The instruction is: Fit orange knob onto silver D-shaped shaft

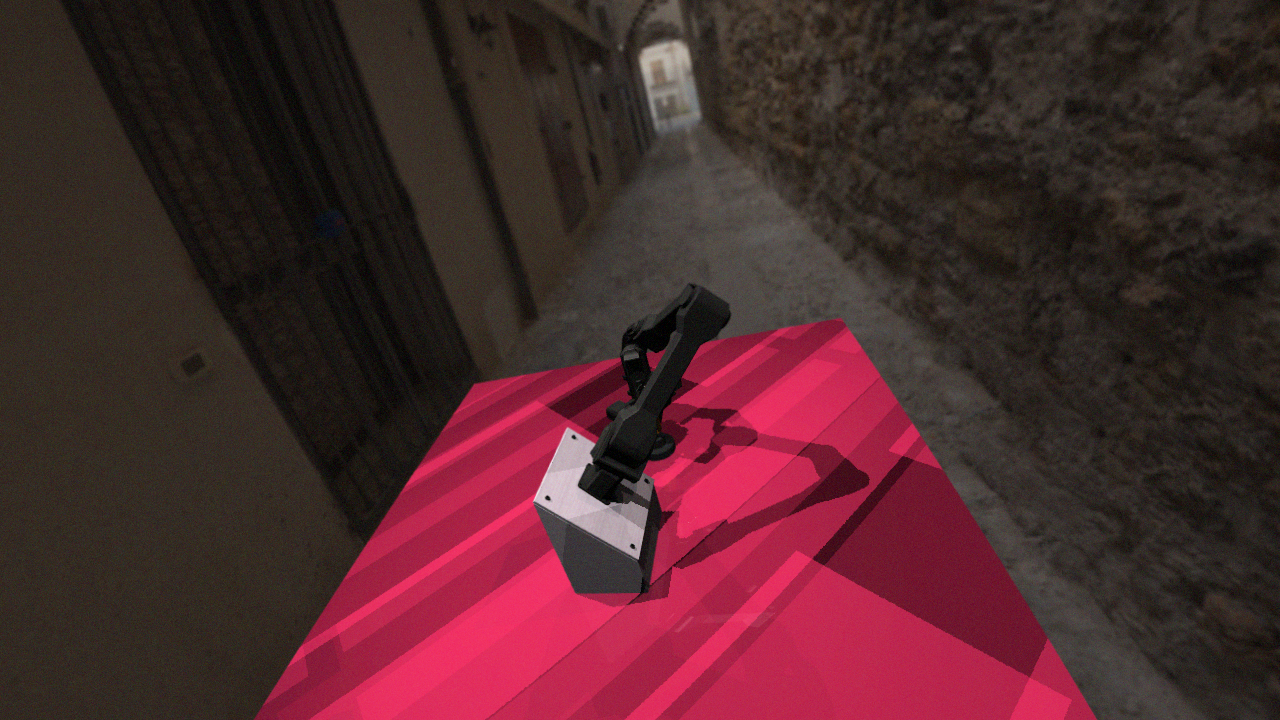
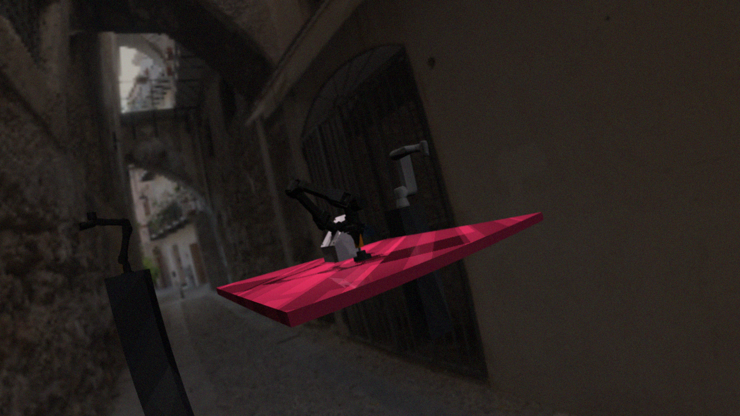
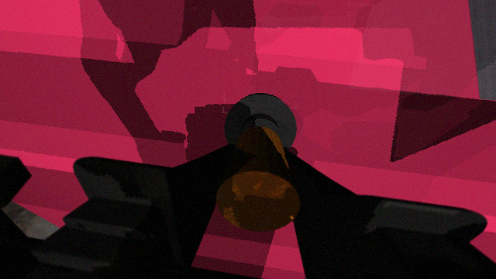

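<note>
1. The jaws are clenched around the orange knob.
2. In the wrist view, the knob's lower end overlaps the round pedestal; I cannot tell whether it is seated.
3. The pedestal stands on the pink desk, near the metal-topped box, whose inside is hidden.

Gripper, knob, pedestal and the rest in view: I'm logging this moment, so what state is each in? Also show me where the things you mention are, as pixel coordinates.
Gripper point(image 3: 258, 152): shut on the orange knob.
Orange knob point(image 3: 258, 201) point(image 2: 361, 241): held between the fingers, above the pedestal.
Round pedestal point(image 3: 280, 110) point(image 2: 362, 256): standing on the table.
Metal-topped box point(image 1: 586, 528): sloping top up.
</note>
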### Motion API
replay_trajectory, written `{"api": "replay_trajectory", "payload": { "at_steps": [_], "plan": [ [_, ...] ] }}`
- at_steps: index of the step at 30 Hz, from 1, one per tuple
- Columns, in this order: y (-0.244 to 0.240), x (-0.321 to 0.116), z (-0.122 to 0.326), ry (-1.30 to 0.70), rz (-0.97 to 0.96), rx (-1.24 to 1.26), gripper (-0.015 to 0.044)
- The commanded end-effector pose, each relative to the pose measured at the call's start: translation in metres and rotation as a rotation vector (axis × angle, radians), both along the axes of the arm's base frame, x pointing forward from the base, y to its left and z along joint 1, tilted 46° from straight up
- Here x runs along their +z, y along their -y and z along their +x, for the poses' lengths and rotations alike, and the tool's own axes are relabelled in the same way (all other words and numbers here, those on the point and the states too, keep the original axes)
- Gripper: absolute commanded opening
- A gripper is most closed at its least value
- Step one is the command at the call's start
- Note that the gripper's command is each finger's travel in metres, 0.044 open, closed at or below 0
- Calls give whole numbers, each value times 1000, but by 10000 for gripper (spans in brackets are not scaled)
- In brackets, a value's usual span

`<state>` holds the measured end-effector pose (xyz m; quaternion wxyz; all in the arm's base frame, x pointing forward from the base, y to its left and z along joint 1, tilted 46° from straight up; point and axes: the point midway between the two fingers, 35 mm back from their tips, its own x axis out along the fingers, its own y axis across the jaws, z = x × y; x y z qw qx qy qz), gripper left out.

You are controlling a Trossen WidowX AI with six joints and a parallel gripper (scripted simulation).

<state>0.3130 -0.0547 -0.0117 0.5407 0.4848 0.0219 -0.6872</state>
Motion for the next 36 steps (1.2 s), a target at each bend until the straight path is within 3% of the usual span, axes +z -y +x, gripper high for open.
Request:
{"api": "replay_trajectory", "payload": {
  "at_steps": [1, 9, 16, 36],
  "plan": [
    [0, 0, 0, 2, 1, -2, 0],
    [-3, 2, 1, 9, 2, -8, 0],
    [-2, 1, 1, 153, 13, -146, 0],
    [1, -1, 0, 139, 12, -133, 0]
  ]
}}
